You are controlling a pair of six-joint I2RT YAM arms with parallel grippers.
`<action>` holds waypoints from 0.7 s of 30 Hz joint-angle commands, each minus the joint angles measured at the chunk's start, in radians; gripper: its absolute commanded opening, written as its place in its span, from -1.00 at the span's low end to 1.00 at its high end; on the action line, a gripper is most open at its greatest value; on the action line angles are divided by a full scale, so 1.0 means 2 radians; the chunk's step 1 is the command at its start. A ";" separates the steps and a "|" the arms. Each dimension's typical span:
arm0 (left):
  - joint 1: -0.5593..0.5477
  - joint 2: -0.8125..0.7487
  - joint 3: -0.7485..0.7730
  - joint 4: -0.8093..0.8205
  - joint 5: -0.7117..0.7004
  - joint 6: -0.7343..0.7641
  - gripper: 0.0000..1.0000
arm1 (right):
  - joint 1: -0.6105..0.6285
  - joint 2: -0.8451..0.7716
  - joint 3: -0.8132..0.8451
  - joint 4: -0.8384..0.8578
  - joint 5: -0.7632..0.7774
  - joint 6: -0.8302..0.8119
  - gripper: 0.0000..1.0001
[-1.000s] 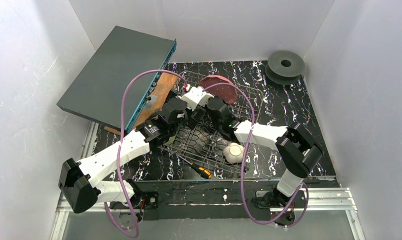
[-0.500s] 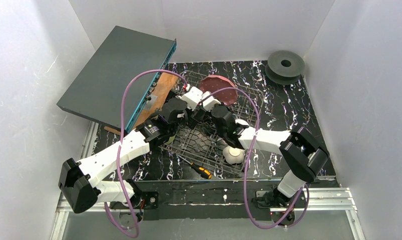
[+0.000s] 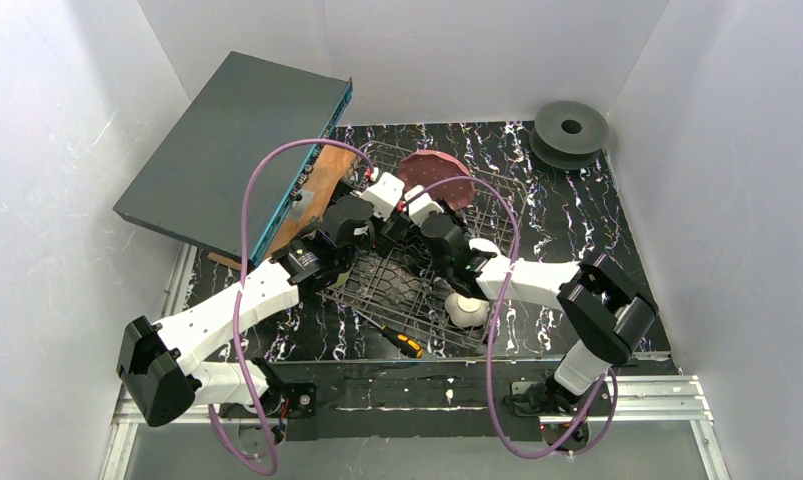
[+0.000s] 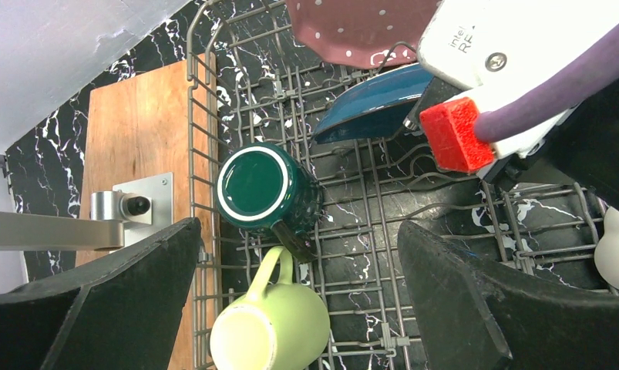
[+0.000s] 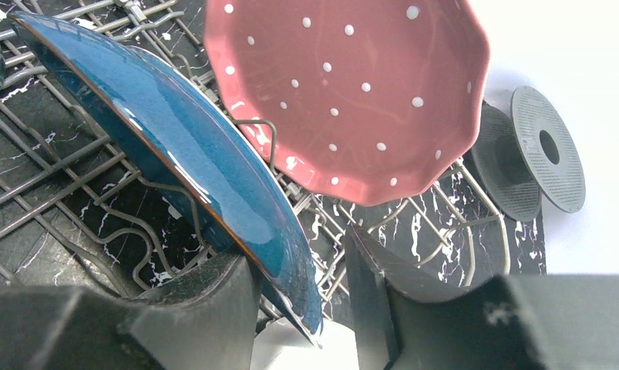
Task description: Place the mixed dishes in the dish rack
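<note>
One blue squarish dish (image 5: 190, 146) on edge, tilted, between right gripper (image 5: 298, 308) fingers.

In the dish rack (image 4: 207, 116), the plate (image 5: 352, 92) stands behind the dish (image 5: 175, 139), mugs (image 4: 264, 185) at left.

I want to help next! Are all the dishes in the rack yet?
Nearly. The pink plate, dark green mug, pale green mug and white bowl sit in the dish rack. The right pincer is releasing the blue dish, standing it inside. The left pincer hangs open.
</note>
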 commanded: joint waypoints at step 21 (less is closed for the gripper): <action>-0.002 -0.003 -0.003 0.005 -0.011 0.002 0.99 | 0.004 -0.064 -0.016 -0.042 -0.034 0.060 0.68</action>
